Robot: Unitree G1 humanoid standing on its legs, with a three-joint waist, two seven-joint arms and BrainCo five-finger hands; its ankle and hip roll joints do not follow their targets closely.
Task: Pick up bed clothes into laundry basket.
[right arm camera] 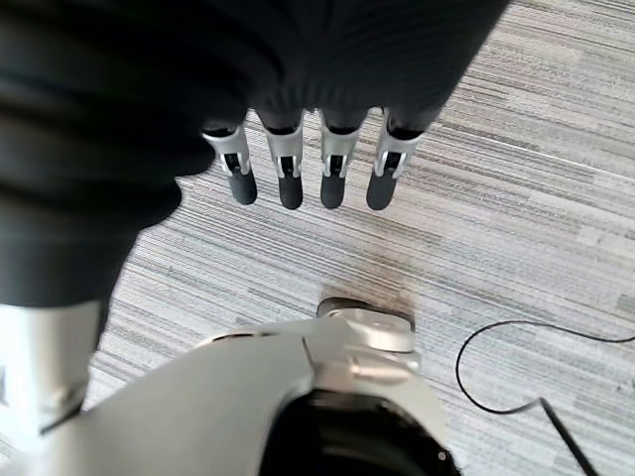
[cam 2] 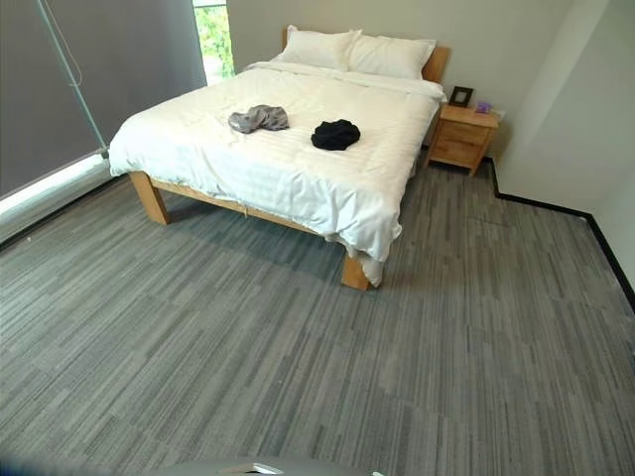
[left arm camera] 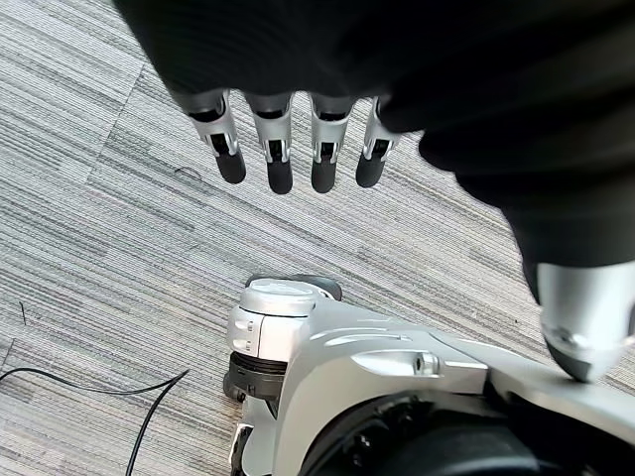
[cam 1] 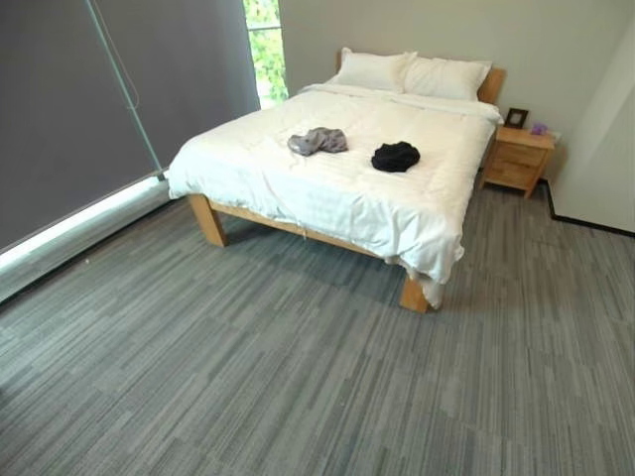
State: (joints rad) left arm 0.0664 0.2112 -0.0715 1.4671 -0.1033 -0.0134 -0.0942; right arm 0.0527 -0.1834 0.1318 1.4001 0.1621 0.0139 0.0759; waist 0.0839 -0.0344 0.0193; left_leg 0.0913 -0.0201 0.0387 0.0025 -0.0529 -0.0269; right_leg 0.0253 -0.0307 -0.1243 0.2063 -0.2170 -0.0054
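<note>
Two crumpled garments lie on the white bed (cam 1: 327, 188): a grey one (cam 1: 317, 141) toward the left and a black one (cam 1: 396, 157) just right of it, a short gap between them. They also lie there in the right eye view, the grey garment (cam 2: 259, 118) and the black garment (cam 2: 336, 134). My left hand (left arm camera: 278, 149) hangs over the carpet with its fingers straight, holding nothing. My right hand (right arm camera: 308, 164) hangs the same way over the carpet, fingers straight and empty. Both hands are far from the bed.
The bed has a wooden frame and two pillows (cam 1: 412, 71) at its head. A wooden nightstand (cam 1: 520, 157) with a small picture frame stands at its right. A dark roller blind (cam 1: 89, 109) covers the left wall. Grey striped carpet (cam 1: 298, 377) stretches between me and the bed.
</note>
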